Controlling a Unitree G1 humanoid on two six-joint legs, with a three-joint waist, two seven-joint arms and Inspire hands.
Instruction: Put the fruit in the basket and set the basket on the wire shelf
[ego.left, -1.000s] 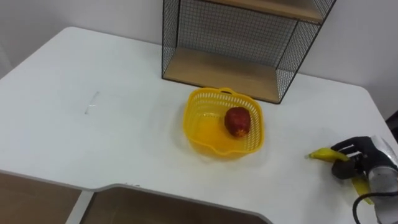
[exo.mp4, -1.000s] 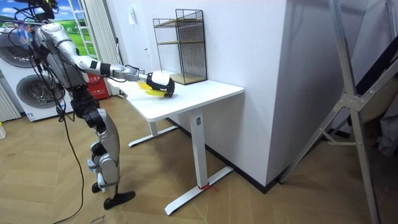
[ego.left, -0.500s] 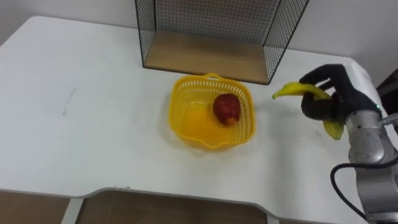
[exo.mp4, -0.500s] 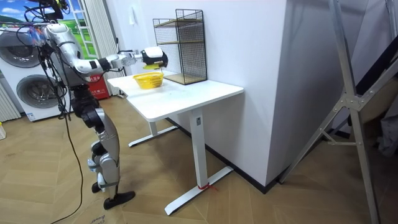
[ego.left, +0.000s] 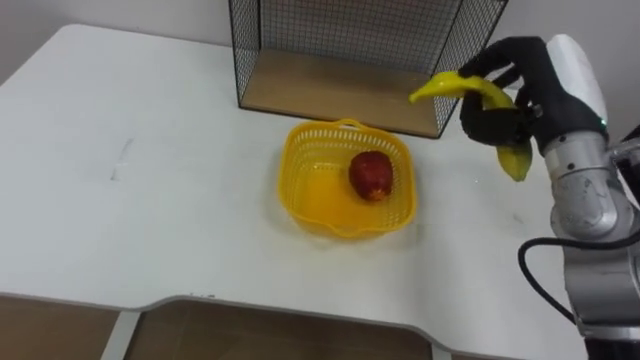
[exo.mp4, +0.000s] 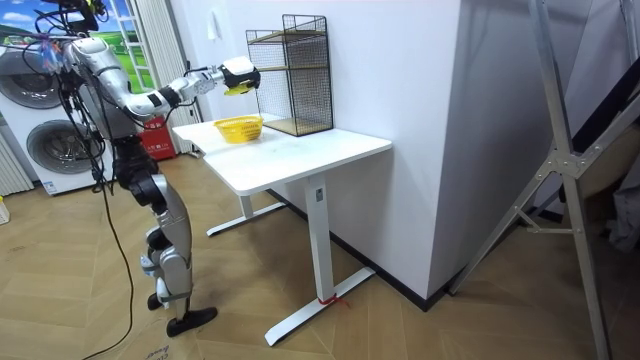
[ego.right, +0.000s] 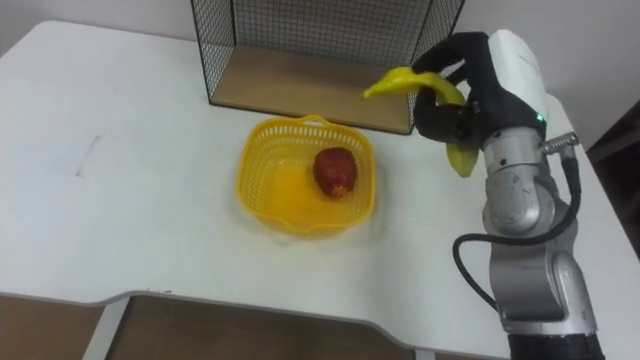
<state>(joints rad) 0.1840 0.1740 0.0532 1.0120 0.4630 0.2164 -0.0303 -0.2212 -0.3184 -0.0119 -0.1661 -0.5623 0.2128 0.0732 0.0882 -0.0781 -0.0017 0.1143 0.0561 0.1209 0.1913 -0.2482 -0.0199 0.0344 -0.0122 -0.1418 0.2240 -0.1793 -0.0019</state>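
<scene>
banana (ego.left: 455, 83): lifted off the table (ego.left: 150, 210) within the last second, right hand (ego.left: 512, 100) fingers clamped round it, held above and beside yellow basket (ego.left: 298, 205) holding red apple (ego.left: 371, 175); drop-in pending.

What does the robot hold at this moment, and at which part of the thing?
The right hand is curled round the middle of a curved yellow banana; both ends stick out.

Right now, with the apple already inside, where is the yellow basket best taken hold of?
Probably the handle on its near rim, hooked from above on the robot's side. The basket sits upright and the apple lies right of centre, clear of that handle. The right hand holds the banana.
</scene>
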